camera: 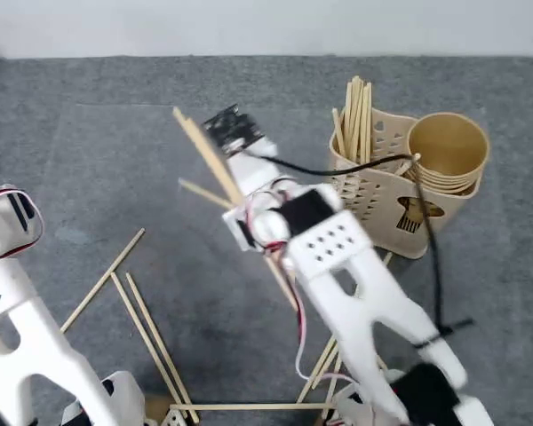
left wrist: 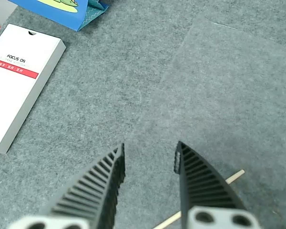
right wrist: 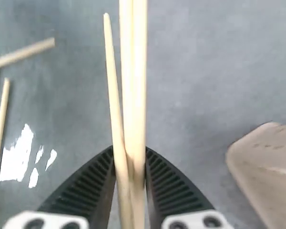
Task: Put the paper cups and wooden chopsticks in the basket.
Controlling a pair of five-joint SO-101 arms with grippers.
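I see my right gripper (right wrist: 130, 153) clamped on a bundle of chopsticks (right wrist: 132, 71). On the mat (right wrist: 205, 71) lie loose sticks (right wrist: 23, 52), the basket (right wrist: 267, 164) nearby.

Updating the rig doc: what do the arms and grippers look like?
The left arm and right arm are white shells with black motor blocks and round-hole vents. Red wires loop at the joints; a black cable trails along the right arm. The left gripper and right gripper have black, ribbed, tapering fingers on pale bases with screw holes.
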